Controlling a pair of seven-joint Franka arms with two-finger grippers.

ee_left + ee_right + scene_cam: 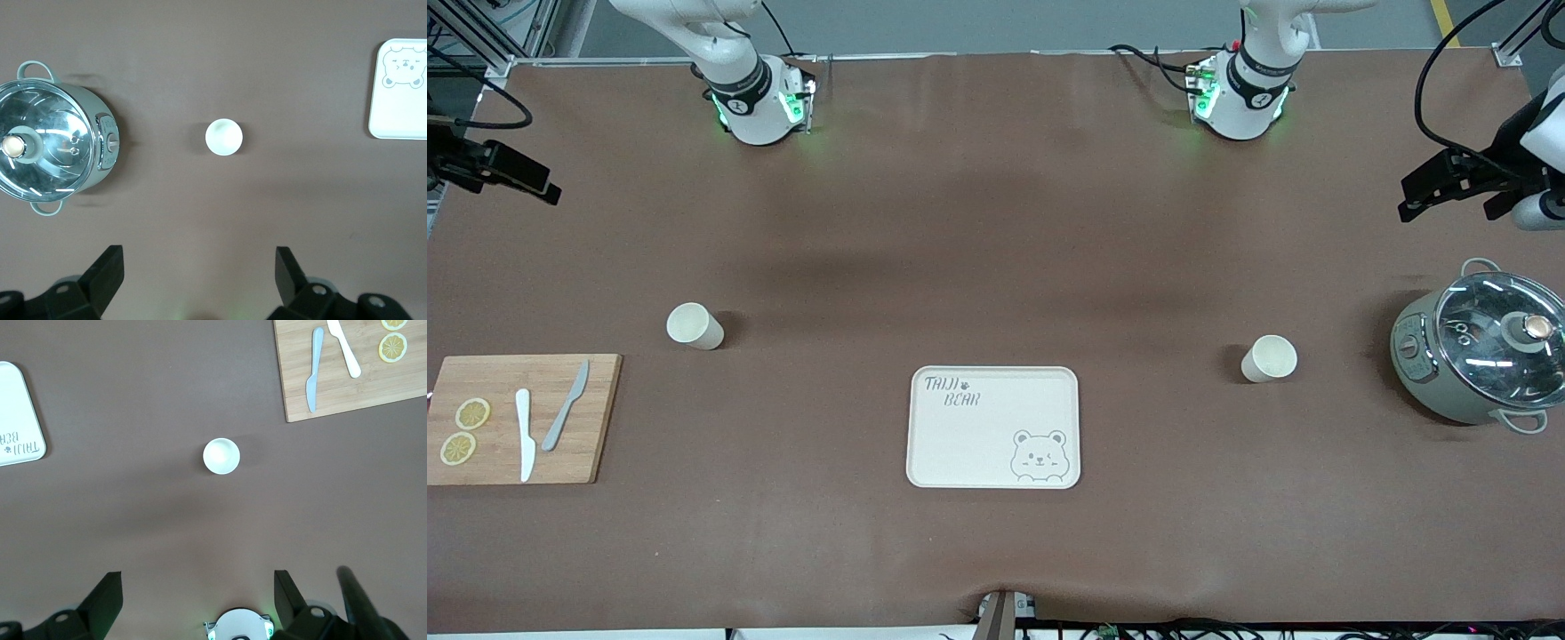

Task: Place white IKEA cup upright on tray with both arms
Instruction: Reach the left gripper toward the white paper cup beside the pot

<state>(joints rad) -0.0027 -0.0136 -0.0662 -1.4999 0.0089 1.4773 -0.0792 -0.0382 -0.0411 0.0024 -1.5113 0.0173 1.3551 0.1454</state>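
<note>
We see a rectangular wooden cutting board at the counter's right-arm edge, carrying two lemon slices, a white plastic knife and a grey knife; a sage-green glass-lidded electric pot sits near the left-arm edge.

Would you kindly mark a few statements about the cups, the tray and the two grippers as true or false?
1. The tray has a cup standing on it. False: nothing is on it; both cups stand on the table.
2. One white cup stands toward the right arm's end, the other white cup toward the left arm's end. True.
3. The left gripper is shut on a cup. False: it is open, high over the table, holding nothing.
4. The right gripper is open. True.
5. Two knives and two lemon slices lie on the wooden cutting board. True.
6. The pot has no lid. False: a glass lid covers it.
</note>
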